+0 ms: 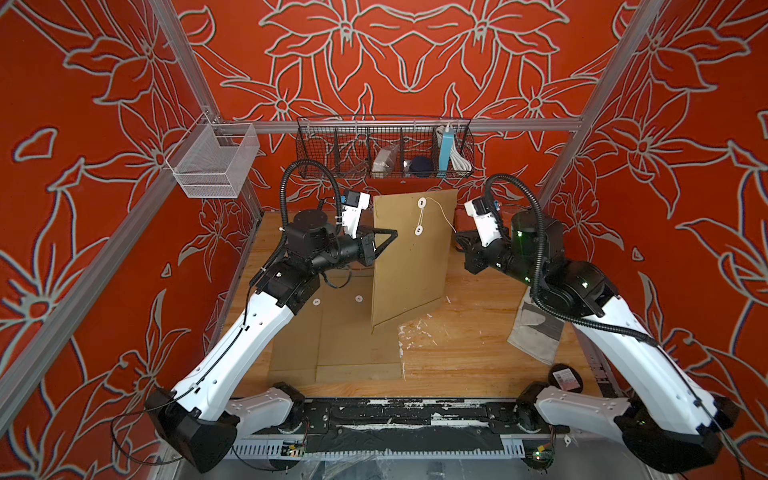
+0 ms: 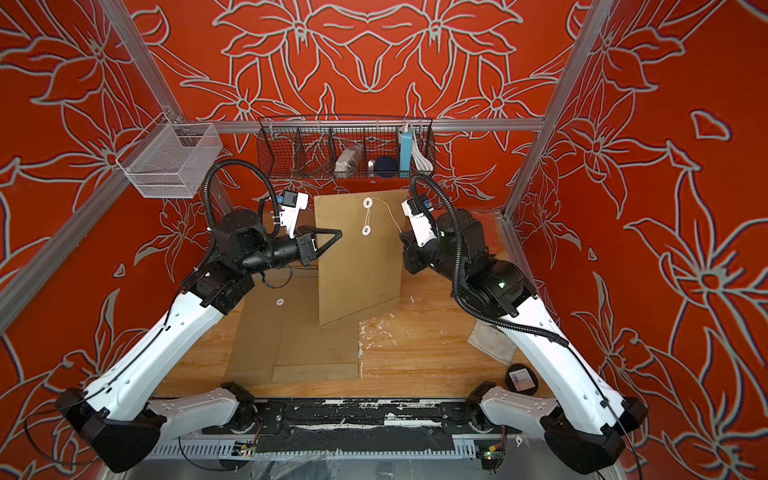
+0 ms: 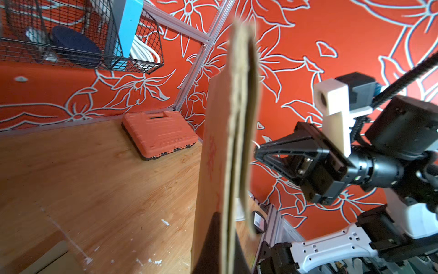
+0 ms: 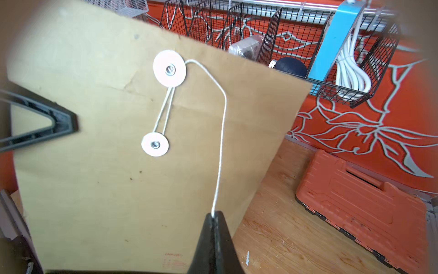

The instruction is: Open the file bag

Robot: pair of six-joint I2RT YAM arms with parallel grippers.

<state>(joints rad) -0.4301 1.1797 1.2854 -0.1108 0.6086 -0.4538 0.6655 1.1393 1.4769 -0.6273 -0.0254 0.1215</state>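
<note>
No wording, brand or number can be read anywhere.

The file bag point(image 4: 118, 189) carries a small block of red print point(image 4: 174, 257) near its lower edge, too blurred to make out.

A black disc point(image 1: 566, 377) lies on the counter, well apart from the file bag. Its white label point(image 1: 564, 379) appears to carry a barcode, but the characters are too small to read.

The file bag point(image 1: 409, 257) is matt brown kraft paper, faintly creased and speckled, its edge fibrous in the left wrist view. Its string point(image 4: 221, 132) is thin white twisted cord. The two discs point(image 4: 169, 68) are white card with shiny metal rivets. The fingers point(image 4: 206, 249) are matt black plastic. The counter point(image 1: 478, 345) is varnished, grained wood flecked with white scraps. The tool case point(image 4: 362, 208) is moulded orange plastic, the wire basket point(image 1: 316, 149) black-coated metal
</note>
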